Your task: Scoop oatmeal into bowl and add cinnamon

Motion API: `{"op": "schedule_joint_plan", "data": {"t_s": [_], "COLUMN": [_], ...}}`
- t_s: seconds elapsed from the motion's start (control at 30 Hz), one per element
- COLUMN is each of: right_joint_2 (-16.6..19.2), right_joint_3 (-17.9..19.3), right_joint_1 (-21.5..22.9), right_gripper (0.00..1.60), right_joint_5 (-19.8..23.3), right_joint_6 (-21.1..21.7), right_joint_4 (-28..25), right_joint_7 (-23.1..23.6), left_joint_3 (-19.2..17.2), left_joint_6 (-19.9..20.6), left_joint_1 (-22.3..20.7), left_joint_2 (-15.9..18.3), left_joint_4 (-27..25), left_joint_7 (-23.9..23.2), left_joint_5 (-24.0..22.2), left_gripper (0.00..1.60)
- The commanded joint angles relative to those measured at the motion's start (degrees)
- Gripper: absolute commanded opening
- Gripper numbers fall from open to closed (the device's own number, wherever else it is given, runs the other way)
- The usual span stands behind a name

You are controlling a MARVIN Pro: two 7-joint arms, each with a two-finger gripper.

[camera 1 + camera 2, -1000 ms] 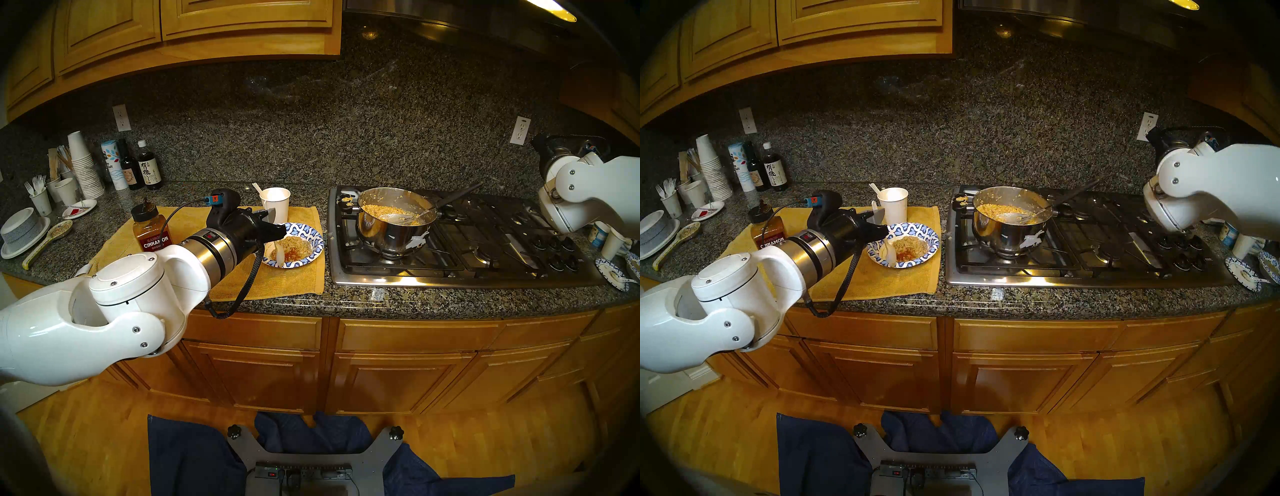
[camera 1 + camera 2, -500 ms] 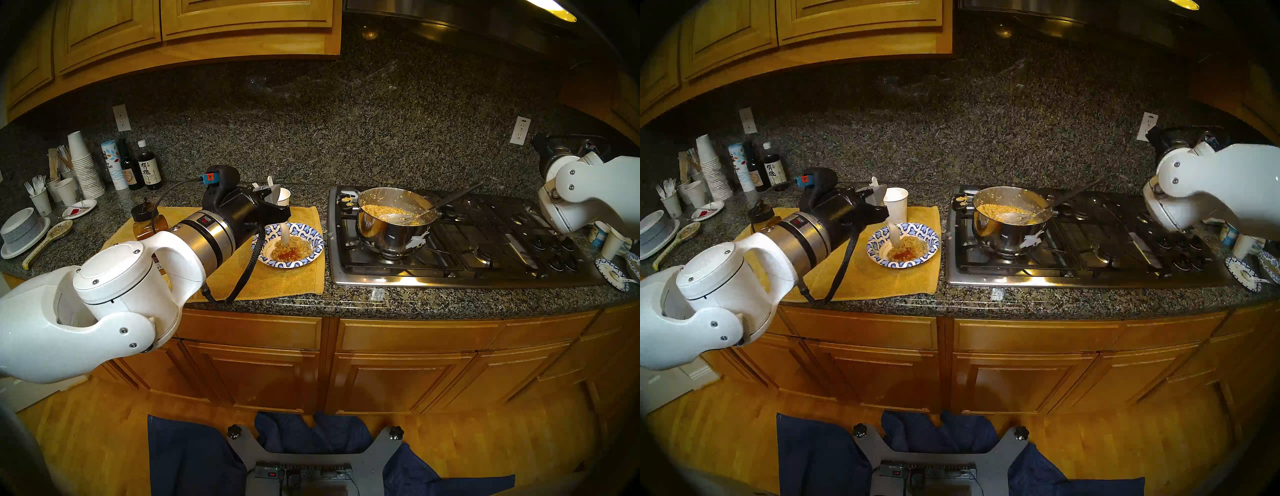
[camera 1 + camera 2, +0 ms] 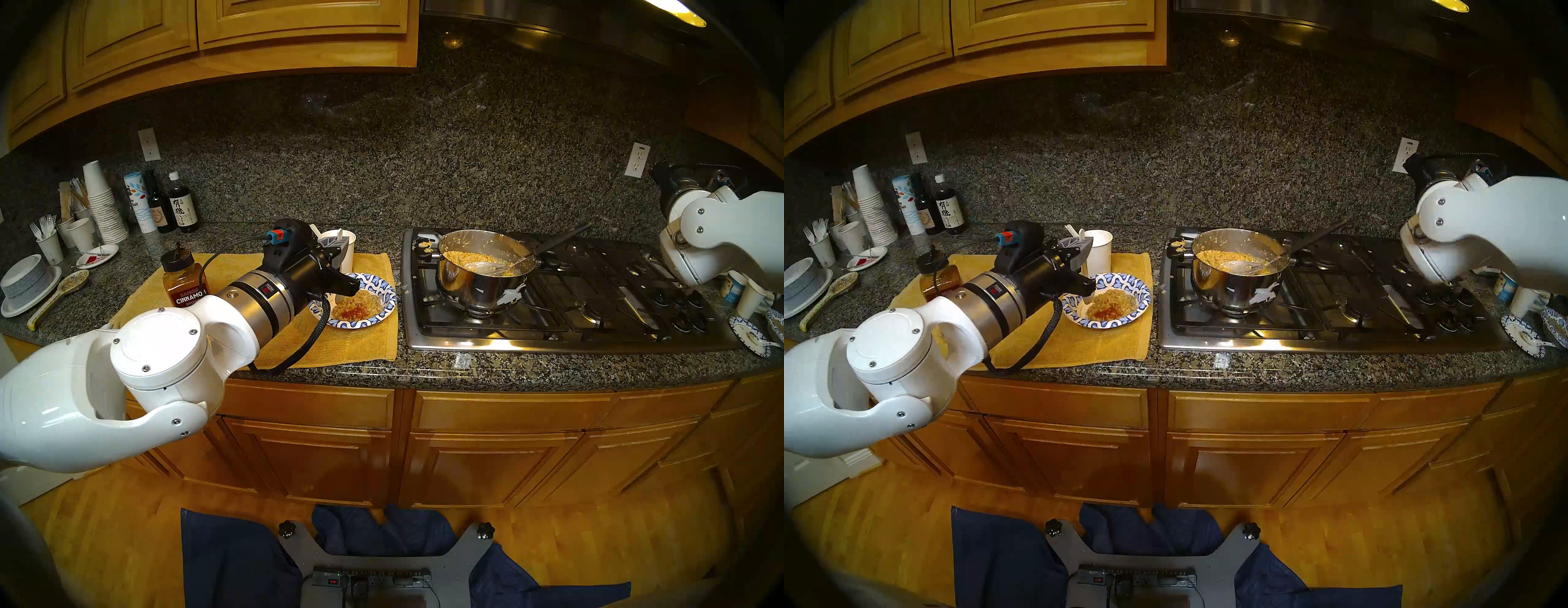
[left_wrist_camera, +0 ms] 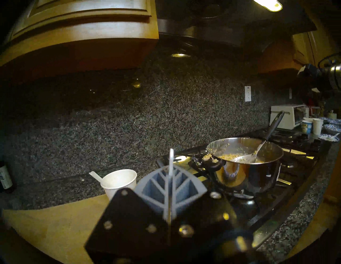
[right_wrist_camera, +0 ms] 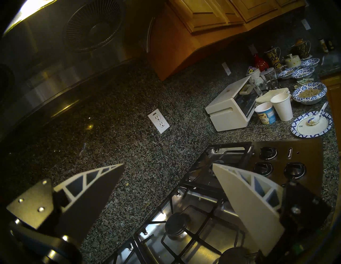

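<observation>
The left gripper (image 3: 1083, 271) pinches a white plastic spoon (image 4: 170, 184) upright, handle up, its bowl end dipping into the oatmeal (image 3: 358, 303) in the patterned paper bowl (image 3: 384, 286) directly beneath. The cinnamon jar (image 3: 183, 278) stands to its left; the right gripper (image 5: 166, 186), spread, hangs far off.
</observation>
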Motion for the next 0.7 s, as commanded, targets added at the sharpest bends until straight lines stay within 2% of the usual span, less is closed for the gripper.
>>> {"op": "schedule_joint_plan", "data": {"t_s": [0.0, 0.3, 0.67], "right_joint_2": [-0.08, 0.01, 0.21], "right_joint_3": [1.43, 1.47, 1.59], "right_joint_1": [1.53, 1.52, 1.48], "right_gripper": [1.6, 1.6, 1.6], "right_joint_5": [-1.48, -1.67, -2.13], "right_joint_6": [0.01, 0.01, 0.01], "right_joint_4": [0.51, 0.49, 0.46], "right_joint_7": [-4.48, -4.59, -4.9], "left_joint_3": [0.62, 2.82, 3.84], "left_joint_6": [-1.54, -4.52, -7.16], "left_joint_1": [-1.22, -0.91, -0.8], "left_joint_2": [-6.43, -11.95, -15.83], "left_joint_4": [4.34, 12.15, 16.23], "left_joint_7": [-0.52, -1.45, -1.39], "left_joint_5": [4.36, 7.25, 8.99], "left_gripper": [0.0, 0.0, 0.0]}}
